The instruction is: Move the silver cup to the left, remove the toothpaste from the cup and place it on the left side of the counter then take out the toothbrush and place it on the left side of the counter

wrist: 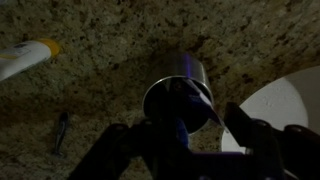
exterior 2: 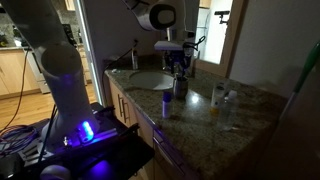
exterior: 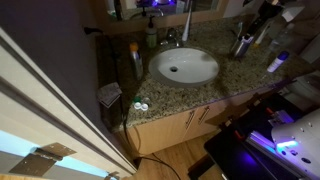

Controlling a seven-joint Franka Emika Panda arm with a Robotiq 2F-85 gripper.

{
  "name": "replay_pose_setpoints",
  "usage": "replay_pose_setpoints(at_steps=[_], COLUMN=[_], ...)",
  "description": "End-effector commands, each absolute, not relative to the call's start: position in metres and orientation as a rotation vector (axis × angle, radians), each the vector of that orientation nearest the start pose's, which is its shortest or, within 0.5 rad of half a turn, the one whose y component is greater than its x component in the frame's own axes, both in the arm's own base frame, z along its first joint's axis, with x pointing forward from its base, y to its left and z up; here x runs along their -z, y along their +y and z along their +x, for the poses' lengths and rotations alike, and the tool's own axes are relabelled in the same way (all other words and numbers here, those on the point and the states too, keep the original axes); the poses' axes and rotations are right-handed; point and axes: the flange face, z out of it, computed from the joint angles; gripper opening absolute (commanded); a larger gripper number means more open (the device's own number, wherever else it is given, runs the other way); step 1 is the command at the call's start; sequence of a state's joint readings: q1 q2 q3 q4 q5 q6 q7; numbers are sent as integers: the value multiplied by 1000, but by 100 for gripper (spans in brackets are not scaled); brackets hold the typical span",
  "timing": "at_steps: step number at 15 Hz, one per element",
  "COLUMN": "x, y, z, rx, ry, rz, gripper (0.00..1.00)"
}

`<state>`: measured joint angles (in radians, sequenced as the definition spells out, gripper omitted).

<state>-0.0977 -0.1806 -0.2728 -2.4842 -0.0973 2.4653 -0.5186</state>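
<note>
The silver cup stands upright on the granite counter beside the white basin. It also shows in both exterior views. A thin toothbrush with a blue and white handle leans out of the cup toward the camera. The white toothpaste stands upright on the counter at the upper left of the wrist view, apart from the cup. My gripper hovers just above the cup. Its fingers are spread wide on either side of the toothbrush handle and do not touch it.
A small dark object lies on the counter. A faucet and soap bottles stand behind the basin. A white bottle with purple-lit cap and other small bottles stand near the counter's front edge.
</note>
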Motion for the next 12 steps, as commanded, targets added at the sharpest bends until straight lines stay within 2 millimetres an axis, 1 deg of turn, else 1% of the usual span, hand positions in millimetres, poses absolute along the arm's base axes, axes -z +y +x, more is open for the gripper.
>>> replay_pose_setpoints(at_steps=[1,6,8,9,10,12], x=[-368,-367,-367,-370,-375,-395], y=[-171,-170,-169,-169,-168,-166], z=[434,430,427,426,424,421], rx=[207,222,219,220,219,269], ry=[-346,-367,-378,-382,-382,-356], rz=[-3186,-3186,-3181,-3179,-3167,-3152], gripper=[38,4,0,0,0,0])
